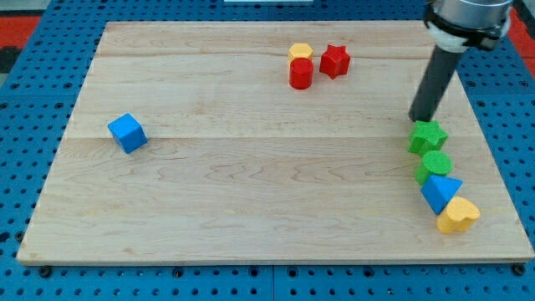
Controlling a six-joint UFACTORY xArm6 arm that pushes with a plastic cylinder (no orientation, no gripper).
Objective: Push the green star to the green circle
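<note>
The green star (427, 136) lies near the board's right edge. The green circle (435, 165) sits just below it, touching or nearly touching it. My tip (417, 119) is just above the star at its upper left, touching or almost touching it. The rod rises from there toward the view's top right.
A blue triangle (439, 193) and a yellow heart (458, 216) lie below the green circle in a tight column. A yellow block (301, 52), a red cylinder (301, 73) and a red star (334, 61) cluster at the top middle. A blue cube (127, 133) sits at the left. The wooden board (251, 167) lies on blue pegboard.
</note>
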